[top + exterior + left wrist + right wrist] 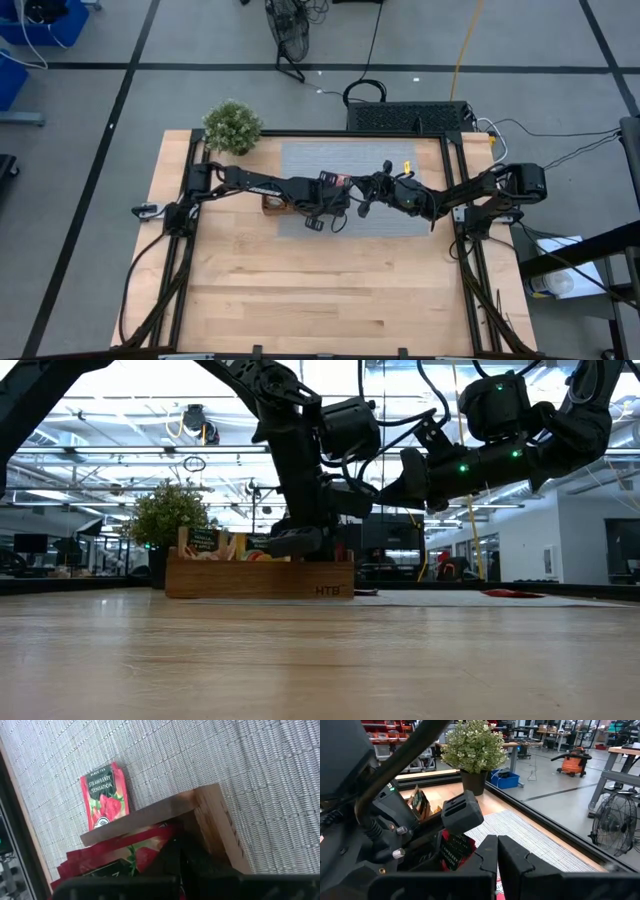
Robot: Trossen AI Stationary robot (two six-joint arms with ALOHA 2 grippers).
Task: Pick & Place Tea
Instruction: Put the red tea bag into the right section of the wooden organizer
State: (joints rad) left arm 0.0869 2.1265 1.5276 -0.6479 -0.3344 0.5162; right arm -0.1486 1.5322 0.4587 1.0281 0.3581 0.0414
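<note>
left claw (175, 857) closing on red tea sachets (132, 855) in wooden tray (212, 827)'s end compartment; red strawberry-label sachet (104, 795) lying flat on grey mat (225, 760) just beyond | right claw (497, 855) hovering shut beside

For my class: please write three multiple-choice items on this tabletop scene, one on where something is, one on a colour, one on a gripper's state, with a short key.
1. Where does the loose red sachet lie?
A. on the grey mat, outside the wooden tray
B. inside the plant pot
C. on the floor

2. What colour is that sachet's foil?
A. blue
B. red
C. white

3. How are the right gripper fingers?
A. wide apart
B. shut on a cup
C. shut, empty

Key: 1 A, it lies flat on the mat beyond the tray wall. 2 B, red with a dark label. 3 C, the fingers meet with nothing between them.
</note>
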